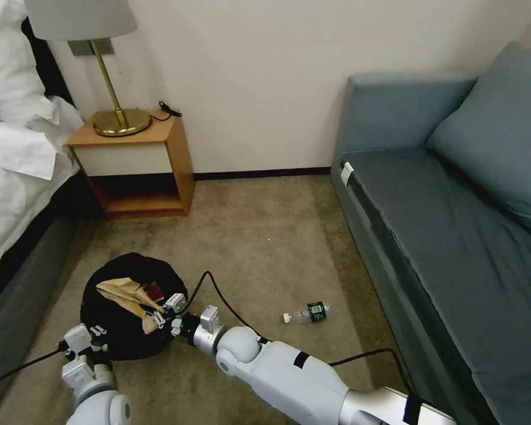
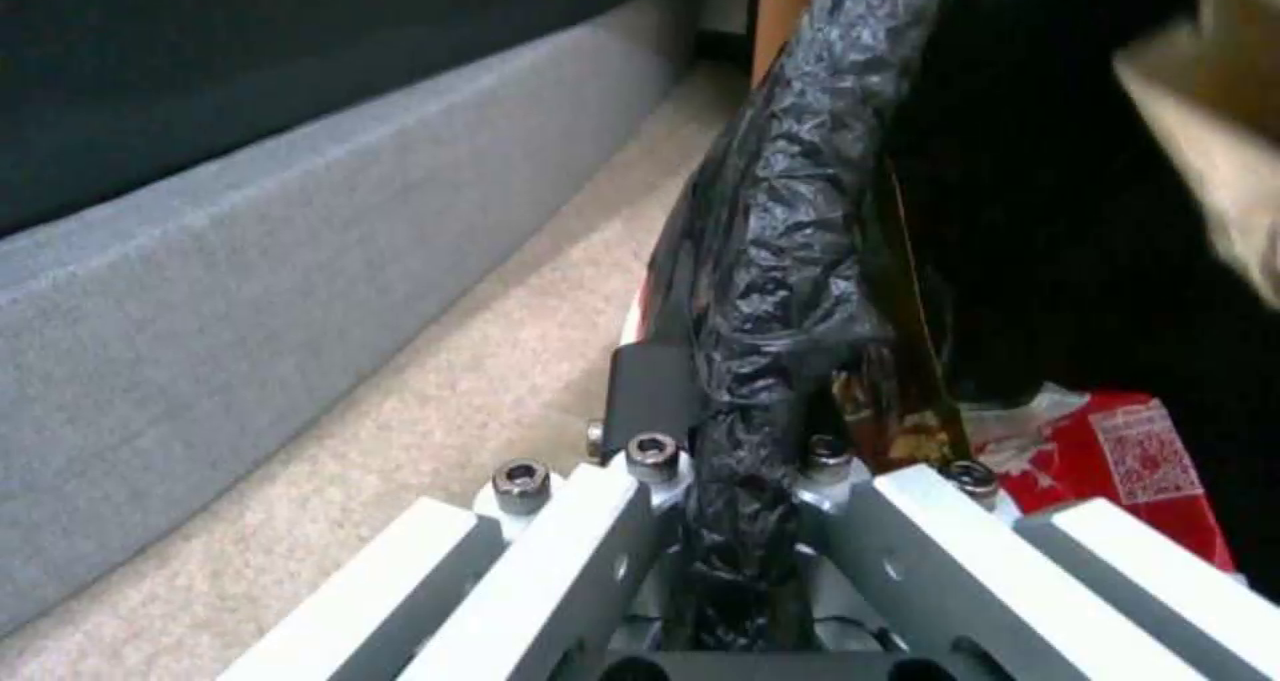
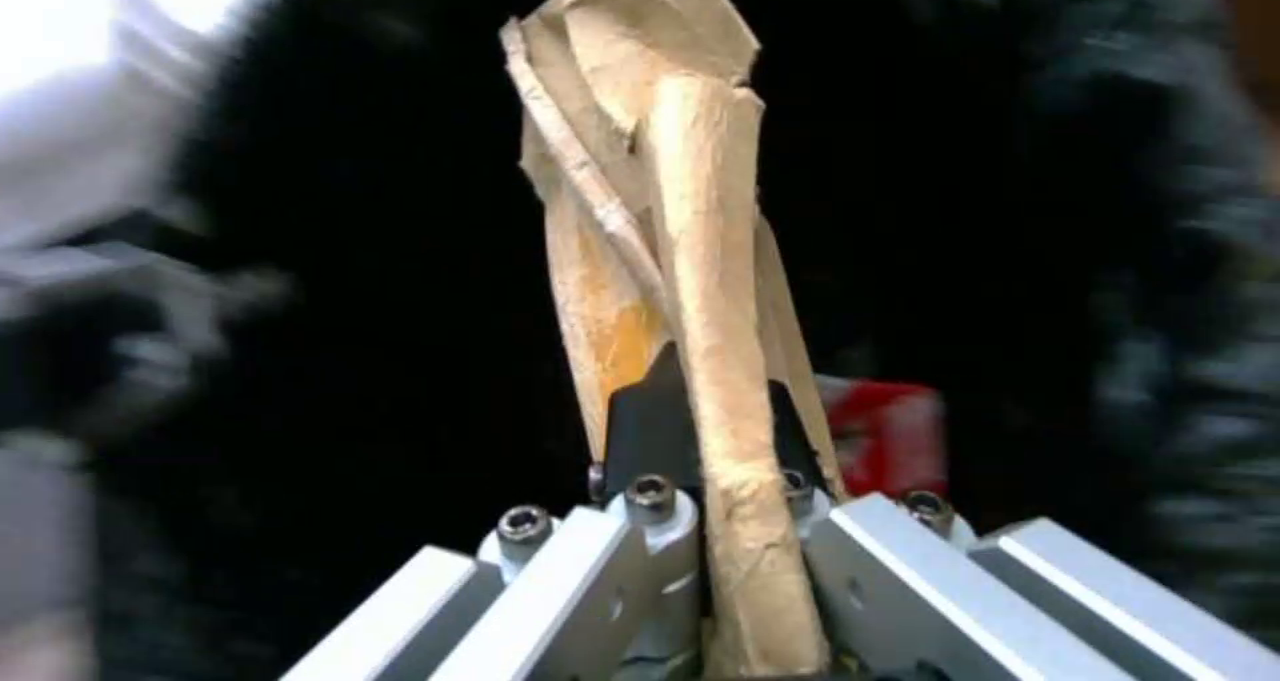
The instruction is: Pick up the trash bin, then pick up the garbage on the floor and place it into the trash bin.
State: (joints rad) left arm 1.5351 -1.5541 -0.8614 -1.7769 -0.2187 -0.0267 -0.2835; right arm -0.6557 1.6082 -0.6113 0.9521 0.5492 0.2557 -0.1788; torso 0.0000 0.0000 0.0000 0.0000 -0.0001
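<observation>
Head view: trash bin [image 1: 124, 330] near left over the carpet, left gripper [image 1: 94, 345] at its near rim; right gripper [image 1: 159, 319] over its mouth with tan crumpled paper [image 1: 124, 292]. Clear bottle [image 1: 307, 313] lies on the carpet, right.
Left wrist view: jaws clamp the black bag rim [image 2: 774, 261]; red-and-white wrapper [image 2: 1134, 451] inside.
Right wrist view: jaws closed on the paper.

The head view looks forward and down from above at the carpeted floor [image 1: 265, 236], between a bed [image 1: 12, 177] and a sofa [image 1: 454, 236], with the wall beyond. The left wrist view sits very close behind the left pincer [image 2: 747, 441], facing along it at the trash bin [image 2: 800, 211] rim. The right wrist view looks, equally close, along the right pincer [image 3: 727, 461] into the bin's dark inside. All three views share the bin; both wrist views catch the red wrapper [image 3: 887, 436] within it.
</observation>
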